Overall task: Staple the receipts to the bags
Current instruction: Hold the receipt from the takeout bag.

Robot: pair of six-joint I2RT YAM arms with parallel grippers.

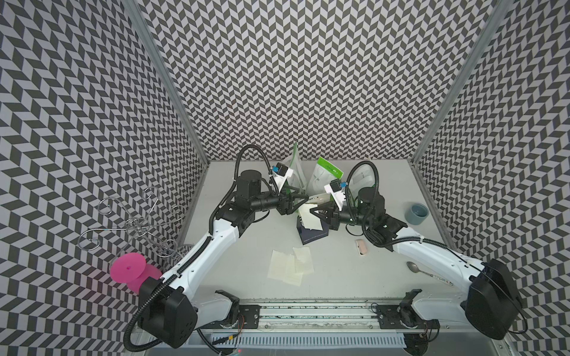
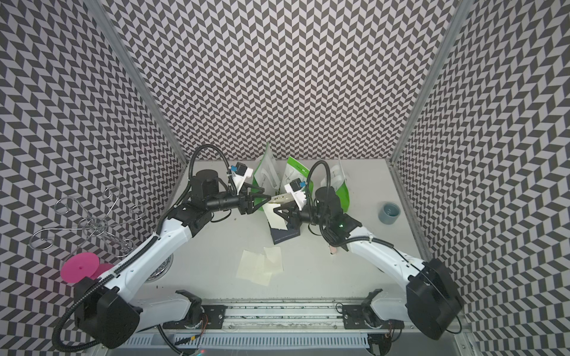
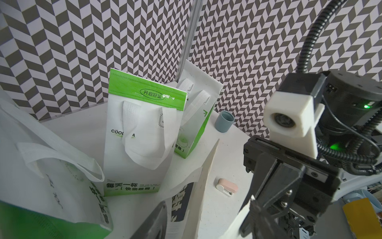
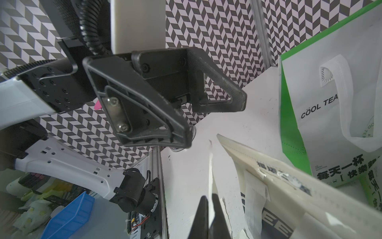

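- Receipts (image 1: pixel 290 266): three pale slips lie loose on the surface (image 1: pixel 246 262), partly on top of each other. In both top views they are a little below the middle of the frame.
- One more receipt (image 1: pixel 308 217) is over the navy bag (image 1: pixel 313 235), near the middle of the frame, between the two arms.
- The navy bag stands on the surface just above the loose slips.
- The green bags (image 1: pixel 327 177) stand at the back of the surface, near the patterned wall. In a top view, one of them (image 2: pixel 340 191) is partly hidden behind the right arm.
- The right gripper (image 4: pixel 208 198) is closed tight. In the right wrist view a thin paper edge comes up from between its fingers, so it seems to pinch the receipt over the navy bag.
- The left gripper (image 4: pixel 214 119) has its fingers wide apart and nothing sits between them. It is just beside the right gripper, above the navy bag.
- A small pink and white stapler (image 1: pixel 361 246) lies on the surface to the right of the navy bag, apart from both grippers.
- A grey-blue cup (image 1: pixel 419 213) stands at the right edge of the surface.
- A spoon (image 1: pixel 415 267) lies lower right, next to the right arm.
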